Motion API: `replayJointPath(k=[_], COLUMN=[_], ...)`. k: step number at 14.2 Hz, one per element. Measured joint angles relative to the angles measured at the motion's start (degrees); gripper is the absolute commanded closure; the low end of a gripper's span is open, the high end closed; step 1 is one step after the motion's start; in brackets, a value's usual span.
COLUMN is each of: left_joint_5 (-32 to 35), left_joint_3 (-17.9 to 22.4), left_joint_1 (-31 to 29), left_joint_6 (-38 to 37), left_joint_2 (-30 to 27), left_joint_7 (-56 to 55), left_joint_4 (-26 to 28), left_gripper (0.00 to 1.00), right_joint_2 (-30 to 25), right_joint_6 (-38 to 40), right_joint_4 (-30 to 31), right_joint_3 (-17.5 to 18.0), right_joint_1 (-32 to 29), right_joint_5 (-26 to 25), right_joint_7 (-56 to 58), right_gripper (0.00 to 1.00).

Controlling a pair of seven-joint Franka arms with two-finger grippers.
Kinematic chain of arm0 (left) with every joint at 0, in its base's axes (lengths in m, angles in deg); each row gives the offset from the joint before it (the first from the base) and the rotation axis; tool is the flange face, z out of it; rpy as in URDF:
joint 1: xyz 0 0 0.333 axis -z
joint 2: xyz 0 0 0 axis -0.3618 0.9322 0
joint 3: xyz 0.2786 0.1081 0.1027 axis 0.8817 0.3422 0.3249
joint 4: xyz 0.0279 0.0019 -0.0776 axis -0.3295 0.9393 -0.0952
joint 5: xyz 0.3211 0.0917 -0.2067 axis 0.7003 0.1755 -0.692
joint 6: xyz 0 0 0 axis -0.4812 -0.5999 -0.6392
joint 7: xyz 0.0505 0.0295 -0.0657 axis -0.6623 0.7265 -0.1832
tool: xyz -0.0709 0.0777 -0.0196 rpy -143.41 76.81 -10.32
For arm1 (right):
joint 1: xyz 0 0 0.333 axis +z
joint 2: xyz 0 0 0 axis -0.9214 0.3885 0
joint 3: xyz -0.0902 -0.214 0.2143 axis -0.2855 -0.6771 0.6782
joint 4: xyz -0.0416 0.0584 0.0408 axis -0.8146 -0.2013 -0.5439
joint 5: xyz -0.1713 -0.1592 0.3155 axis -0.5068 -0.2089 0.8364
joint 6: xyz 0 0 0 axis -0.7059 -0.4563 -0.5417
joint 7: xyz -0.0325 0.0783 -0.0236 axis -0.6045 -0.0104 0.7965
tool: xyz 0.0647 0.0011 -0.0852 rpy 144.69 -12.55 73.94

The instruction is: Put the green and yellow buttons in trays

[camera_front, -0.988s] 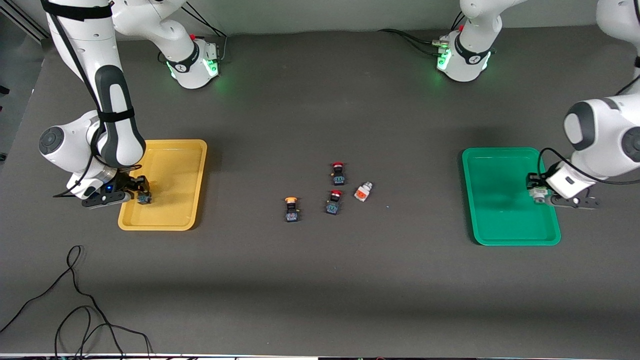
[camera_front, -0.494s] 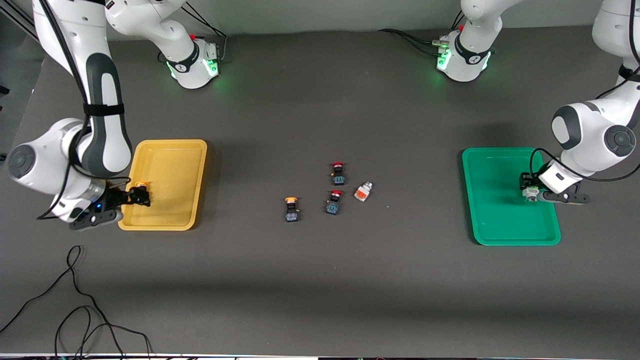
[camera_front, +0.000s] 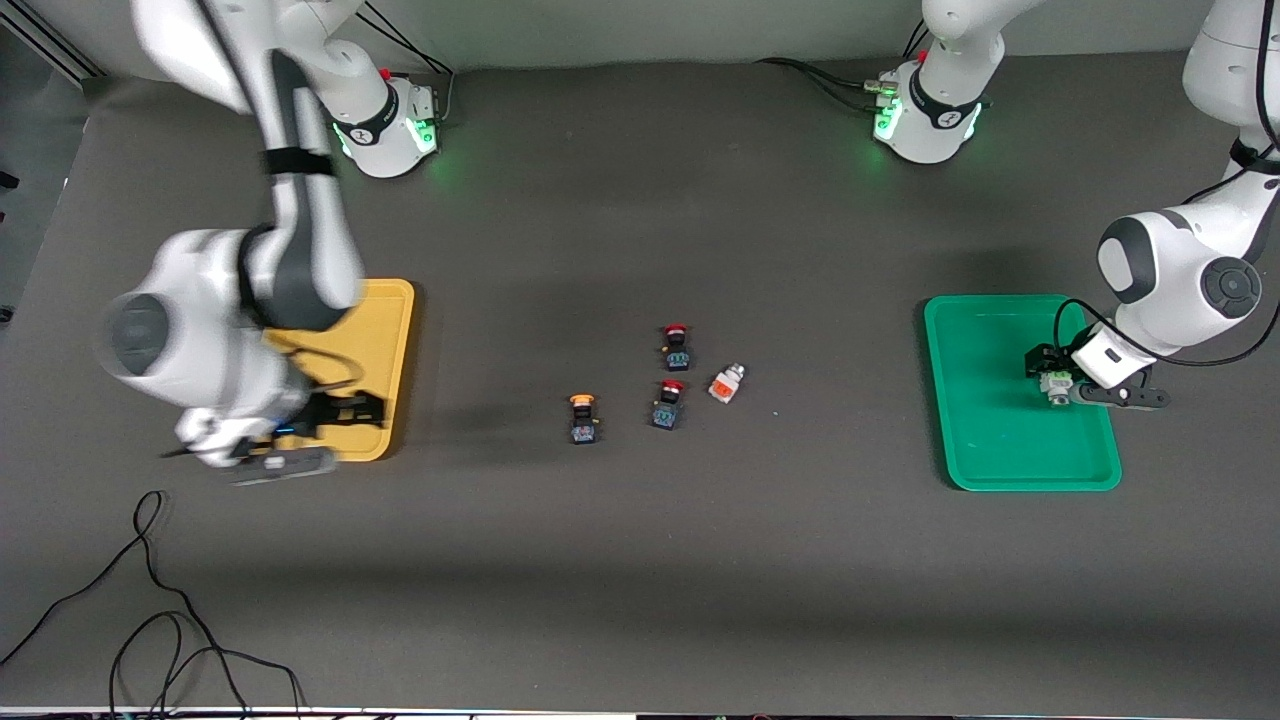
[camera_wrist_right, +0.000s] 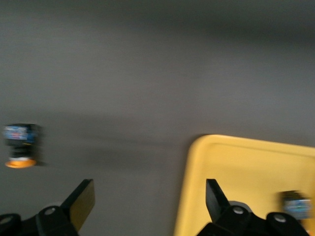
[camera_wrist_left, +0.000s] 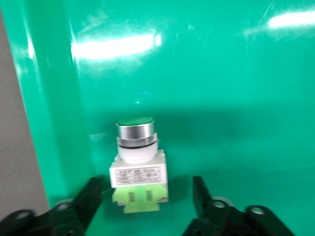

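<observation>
My left gripper (camera_front: 1047, 378) is low over the green tray (camera_front: 985, 440). Its open fingers stand on either side of a white-grey button with a green cap (camera_wrist_left: 138, 162), apart from it. The button rests on the green tray (camera_wrist_left: 221, 73). My right gripper (camera_front: 362, 410) is open and empty over the near corner of the yellow tray (camera_front: 385, 330). A black-blue button (camera_wrist_right: 297, 206) lies in the yellow tray (camera_wrist_right: 246, 177); the arm hides it in the front view. On the table's middle are a yellow-capped button (camera_front: 583, 418) and a white-grey, orange-red-faced one (camera_front: 726, 383).
Two red-capped black-blue switches (camera_front: 676, 345) (camera_front: 668, 403) stand beside the loose buttons at the table's middle. A black cable (camera_front: 150, 620) loops on the table near the front camera at the right arm's end.
My right gripper left the yellow button in the yellow tray and swung off toward the tray's near corner and the table's middle. My left gripper shifted slightly toward the green tray's middle.
</observation>
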Motion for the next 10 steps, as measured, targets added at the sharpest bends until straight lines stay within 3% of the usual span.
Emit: replayJointPath(k=[2, 5, 7, 10], left_joint_5=[0.0, -0.7, -2.7, -4.4], left_joint_3=[-0.7, -3.9, -6.1, -7.2], left_joint_1=[0.0, 0.5, 1.6, 4.7], left_joint_6=[-3.5, -20.8, -36.4, -56.8], left_joint_2=[-2.2, -9.6, -14.2, -16.8], left_joint_7=[0.0, -0.2, -1.1, -4.0], left_joint_4=[-0.9, -6.8, -14.6, -29.1], left_gripper=[0.00, 0.00, 0.00, 0.00], right_joint_2=[3.7, 11.1, 14.8, 17.2], right_joint_6=[-0.3, -1.1, -1.6, -5.7], right_joint_4=[-3.9, -12.7, -16.8, -16.9], right_joint_3=[5.1, 12.4, 14.5, 15.4], right_joint_1=[1.6, 1.9, 2.0, 1.7], right_joint_5=[0.0, 0.0, 0.0, 0.0], right_joint_7=[-10.4, -25.5, -30.3, -31.1], right_gripper=[0.00, 0.00, 0.00, 0.00])
